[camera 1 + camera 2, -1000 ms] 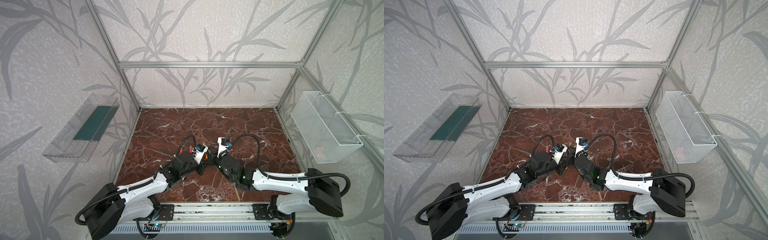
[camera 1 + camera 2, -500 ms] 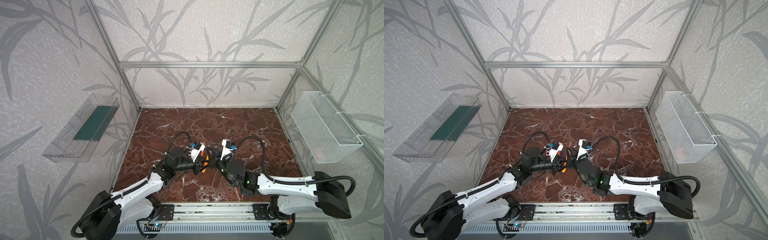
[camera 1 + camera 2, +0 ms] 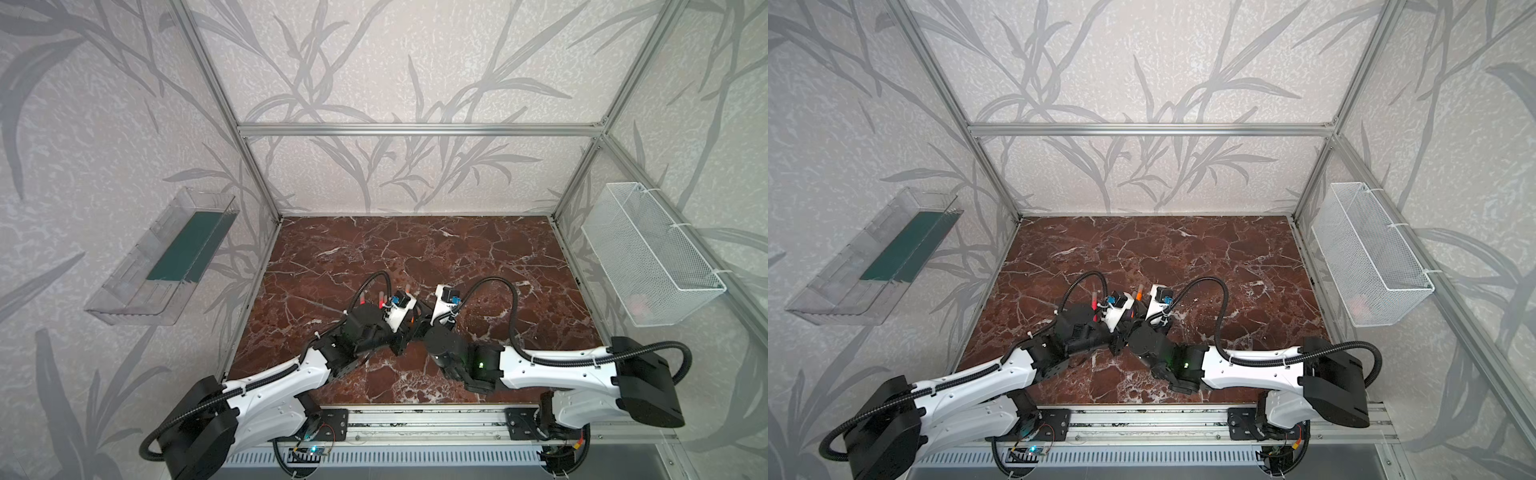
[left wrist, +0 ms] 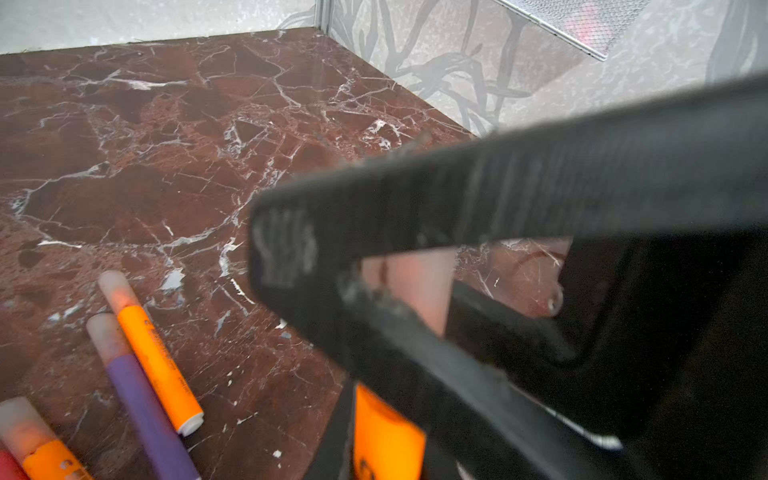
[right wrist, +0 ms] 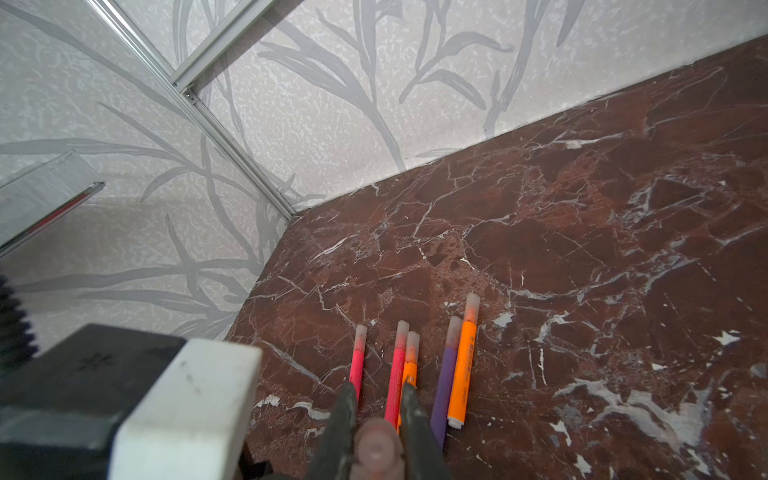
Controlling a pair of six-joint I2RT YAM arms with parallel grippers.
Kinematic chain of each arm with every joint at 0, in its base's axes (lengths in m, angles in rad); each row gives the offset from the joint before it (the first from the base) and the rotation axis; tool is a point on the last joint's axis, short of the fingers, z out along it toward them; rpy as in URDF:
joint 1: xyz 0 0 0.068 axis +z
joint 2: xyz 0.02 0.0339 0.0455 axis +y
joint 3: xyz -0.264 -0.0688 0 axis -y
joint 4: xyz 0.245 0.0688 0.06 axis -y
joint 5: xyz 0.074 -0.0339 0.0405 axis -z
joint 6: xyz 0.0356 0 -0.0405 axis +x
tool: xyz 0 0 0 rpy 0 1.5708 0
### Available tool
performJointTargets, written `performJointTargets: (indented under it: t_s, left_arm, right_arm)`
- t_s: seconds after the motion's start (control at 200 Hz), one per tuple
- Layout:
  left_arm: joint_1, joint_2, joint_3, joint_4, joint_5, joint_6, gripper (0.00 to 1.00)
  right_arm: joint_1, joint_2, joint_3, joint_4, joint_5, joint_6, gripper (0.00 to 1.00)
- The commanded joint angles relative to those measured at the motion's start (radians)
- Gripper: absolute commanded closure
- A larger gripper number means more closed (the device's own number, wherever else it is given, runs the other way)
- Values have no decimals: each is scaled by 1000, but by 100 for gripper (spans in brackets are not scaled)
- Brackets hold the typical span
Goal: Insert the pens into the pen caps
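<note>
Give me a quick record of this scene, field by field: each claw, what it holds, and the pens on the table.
left claw: shut on orange pen
right claw: shut on cap
table: five capped pens in a rough row
colors: two pink pens, two orange pens, one purple pen

Both top views overlook the whole table (image 3: 415,249); wrist views sit close above.
</note>
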Motion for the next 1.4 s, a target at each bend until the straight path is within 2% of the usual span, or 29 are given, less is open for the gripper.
performJointTargets:
  t_s: [0.0,0.055,0.095,0.21,0.235,0.245,0.3,0.365,0.485,0.55,0.675,0.75,0.815,0.91,0.97,1.06,1.15,1.235,1.275,1.34,1.395]
  left_arm:
    - [118,22,85,205,-410,-169,100]
    - [111,41,70,189,-388,-200,100]
    - [105,59,58,179,-382,-228,100]
    - [85,129,24,187,-329,-302,100]
    - [78,151,20,191,-322,-313,100]
    - [74,155,19,194,-320,-318,100]
    - [46,203,15,208,-319,-333,100]
    - [4,266,37,193,-344,-349,100]
    - [-46,417,126,126,-399,-374,100]
    - [-53,499,188,66,-415,-392,100]
    - [-58,586,277,-56,-439,-431,100]
    - [-58,618,313,-109,-439,-447,100]
    - [-58,651,345,-151,-437,-460,98]
    - [-58,697,383,-194,-423,-473,87]
    - [-58,718,404,-222,-421,-478,85]
    - [-58,733,425,-244,-428,-477,80]
    - [-56,741,450,-276,-428,-469,71]
    - [-56,734,466,-290,-419,-462,62]
    - [-56,725,473,-301,-414,-457,56]
    - [-56,705,489,-335,-415,-449,36]
    - [-55,680,498,-372,-419,-440,30]
  right_arm:
    - [134,-106,-60,-198,-96,-2,56]
    - [107,-164,-65,-265,-57,-10,38]
    - [80,-208,-65,-332,-30,-7,31]
    - [-72,-332,-55,-568,-34,4,23]
    - [-106,-360,-50,-628,-30,14,3]
    - [-119,-369,-48,-652,-30,17,0]
    - [-176,-443,-31,-763,-23,8,1]
    - [-207,-531,-36,-801,26,-55,1]
    - [-317,-670,-67,-706,-19,-251,1]
    - [-362,-715,-91,-649,-2,-325,1]
    - [-432,-742,-155,-466,-10,-495,1]
    - [-484,-701,-172,-400,9,-541,1]
    - [-565,-640,-188,-318,-89,-605,1]
    - [-679,-522,-190,-251,-169,-646,1]
    - [-732,-442,-202,-173,-204,-714,1]
    - [-755,-349,-225,-77,-133,-810,1]
    - [-763,-292,-274,55,-124,-938,1]
    - [-807,-243,-293,115,-158,-934,1]
    - [-834,-225,-290,112,-200,-928,1]
    - [-874,-181,-293,150,-216,-927,1]
    - [-914,-139,-306,202,-228,-923,1]
